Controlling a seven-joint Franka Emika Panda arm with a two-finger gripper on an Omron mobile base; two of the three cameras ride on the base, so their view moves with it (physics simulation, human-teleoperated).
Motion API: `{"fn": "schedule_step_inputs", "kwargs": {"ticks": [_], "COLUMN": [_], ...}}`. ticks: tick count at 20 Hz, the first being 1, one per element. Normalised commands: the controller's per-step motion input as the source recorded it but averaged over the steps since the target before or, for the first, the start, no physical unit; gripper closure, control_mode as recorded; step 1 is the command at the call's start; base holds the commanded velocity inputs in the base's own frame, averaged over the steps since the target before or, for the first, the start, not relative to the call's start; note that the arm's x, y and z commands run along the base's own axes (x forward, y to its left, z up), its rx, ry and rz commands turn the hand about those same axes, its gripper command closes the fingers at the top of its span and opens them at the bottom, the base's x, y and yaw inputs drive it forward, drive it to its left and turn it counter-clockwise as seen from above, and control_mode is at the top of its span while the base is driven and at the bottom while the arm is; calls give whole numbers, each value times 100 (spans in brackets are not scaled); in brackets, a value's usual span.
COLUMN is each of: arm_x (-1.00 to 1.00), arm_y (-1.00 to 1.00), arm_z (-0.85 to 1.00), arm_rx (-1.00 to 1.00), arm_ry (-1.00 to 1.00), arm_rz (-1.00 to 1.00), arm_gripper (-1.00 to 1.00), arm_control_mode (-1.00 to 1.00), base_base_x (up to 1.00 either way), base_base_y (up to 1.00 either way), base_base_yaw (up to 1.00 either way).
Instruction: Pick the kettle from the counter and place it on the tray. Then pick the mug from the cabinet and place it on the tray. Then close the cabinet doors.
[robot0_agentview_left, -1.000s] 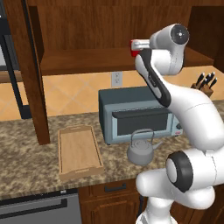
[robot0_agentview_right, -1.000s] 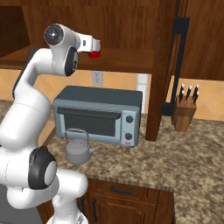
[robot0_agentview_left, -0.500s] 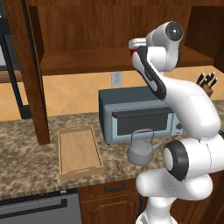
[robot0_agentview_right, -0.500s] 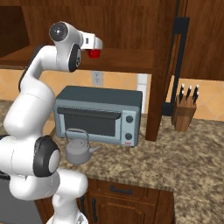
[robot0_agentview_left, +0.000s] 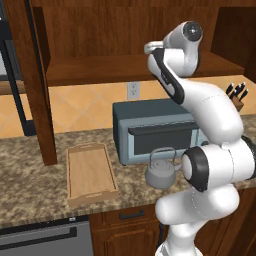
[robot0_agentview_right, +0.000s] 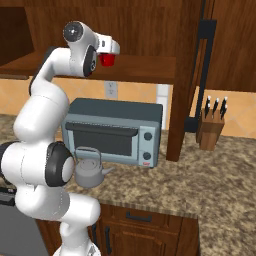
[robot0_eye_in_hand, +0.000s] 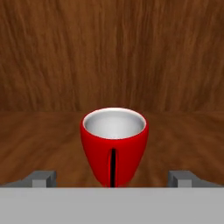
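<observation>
The gripper (robot0_eye_in_hand: 112, 178) is wide open. Its two fingertips (robot0_eye_in_hand: 41, 178) show at the bottom left and bottom right of the hand view, far apart. The red mug (robot0_eye_in_hand: 114, 146) stands upright in the middle of that view, between the two tips. The tips do not touch the mug, and the gripper holds nothing.

In the right base view the mug (robot0_agentview_right: 106, 59) is near the top, left of the middle, on the shelf of the cabinet (robot0_agentview_right: 150, 67), right at the end of the white arm.

The kettle (robot0_agentview_left: 161, 172) sits on the counter (robot0_agentview_left: 30, 200) in the lower middle of the left base view, just in front of the grey toaster oven (robot0_agentview_left: 150, 127). The wooden tray (robot0_agentview_left: 90, 172) lies on the counter in the lower left, well apart from the kettle, and has nothing in it. A cabinet door (robot0_agentview_right: 212, 55) stands open at the upper right of the right base view, with a knife block (robot0_agentview_right: 211, 130) below it.
</observation>
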Motion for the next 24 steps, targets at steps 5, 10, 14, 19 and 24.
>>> {"fn": "schedule_step_inputs", "kwargs": {"ticks": [5, 10, 14, 19, 24], "arm_x": [24, 20, 20, 12, 0], "arm_y": [0, 0, 0, 0, 0], "arm_z": [-8, -19, -22, -19, 0], "arm_rx": [0, 0, 0, 0, 0], "arm_ry": [6, 4, 4, 5, 0], "arm_rz": [0, 0, 0, 0, 0], "arm_gripper": [-100, -100, -100, 100, 100], "arm_control_mode": [-100, -100, -100, -100, -100], "base_base_x": [0, 0, 0, 0, 0], "base_base_y": [0, 0, 0, 0, 0], "base_base_yaw": [0, 0, 0, 0, 0]}}
